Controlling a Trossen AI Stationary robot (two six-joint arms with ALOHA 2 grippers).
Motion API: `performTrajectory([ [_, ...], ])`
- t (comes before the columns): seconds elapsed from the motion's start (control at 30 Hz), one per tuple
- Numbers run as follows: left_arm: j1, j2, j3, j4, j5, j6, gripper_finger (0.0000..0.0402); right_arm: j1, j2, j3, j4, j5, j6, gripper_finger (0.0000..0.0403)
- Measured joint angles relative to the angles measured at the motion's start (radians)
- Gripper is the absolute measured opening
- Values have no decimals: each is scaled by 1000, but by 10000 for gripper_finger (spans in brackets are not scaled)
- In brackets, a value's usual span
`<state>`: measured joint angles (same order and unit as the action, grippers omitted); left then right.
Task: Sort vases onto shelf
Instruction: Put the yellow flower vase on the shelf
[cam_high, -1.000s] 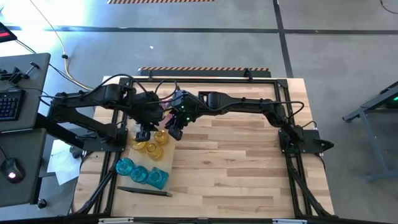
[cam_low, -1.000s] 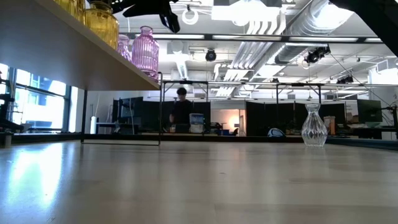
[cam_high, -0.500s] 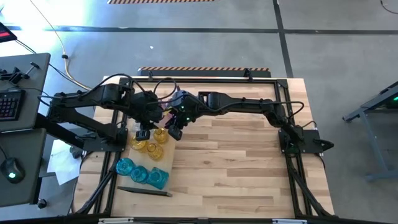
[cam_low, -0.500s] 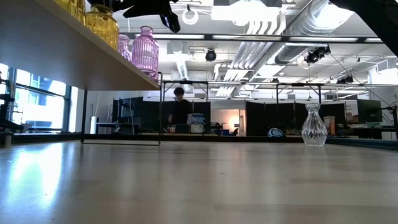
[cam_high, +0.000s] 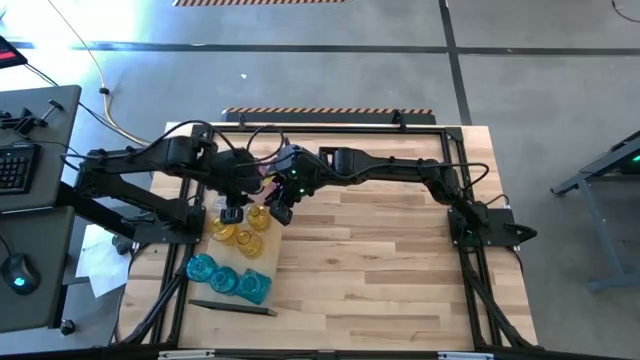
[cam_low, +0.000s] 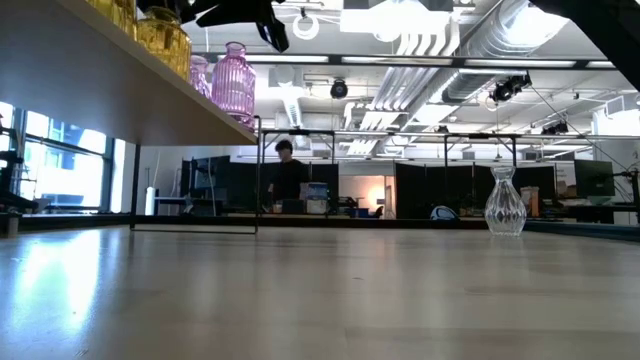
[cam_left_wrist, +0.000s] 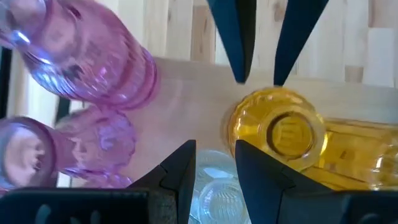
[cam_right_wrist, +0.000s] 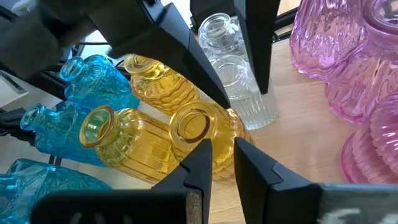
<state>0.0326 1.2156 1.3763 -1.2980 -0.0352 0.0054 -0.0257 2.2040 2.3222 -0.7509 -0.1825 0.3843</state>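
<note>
Vases crowd the shelf (cam_high: 262, 262) at the bench's (cam_high: 400, 260) left side: pink ones (cam_right_wrist: 348, 56), yellow ones (cam_right_wrist: 134, 146), blue ones (cam_right_wrist: 87, 81) and two clear ones (cam_right_wrist: 233, 74), all empty. One more clear vase (cam_low: 505, 202) stands alone on the bench, well apart. The left hand (cam_left_wrist: 214, 165) hangs partly open over a clear vase beside a yellow one (cam_left_wrist: 289, 134), holding nothing. The right hand (cam_right_wrist: 221, 165) hovers nearly closed above the yellow vases, empty
</note>
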Motion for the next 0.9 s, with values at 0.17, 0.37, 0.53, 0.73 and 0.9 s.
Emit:
performTrajectory([
  [0.17,0,0,-13,2,32,-2,106,0,0,0,0,7,0,48],
  [0.37,0,0,-13,26,70,-3,106,-1,0,0,0,10,0,48],
  [0.53,0,0,-13,26,130,-3,106,-6,0,0,-11,10,0,48],
  [0.73,0,0,-13,27,112,-3,106,-14,0,0,-14,14,-1,48],
  [0.9,0,0,-13,66,143,5,106,-16,0,0,-15,6,0,48],
])
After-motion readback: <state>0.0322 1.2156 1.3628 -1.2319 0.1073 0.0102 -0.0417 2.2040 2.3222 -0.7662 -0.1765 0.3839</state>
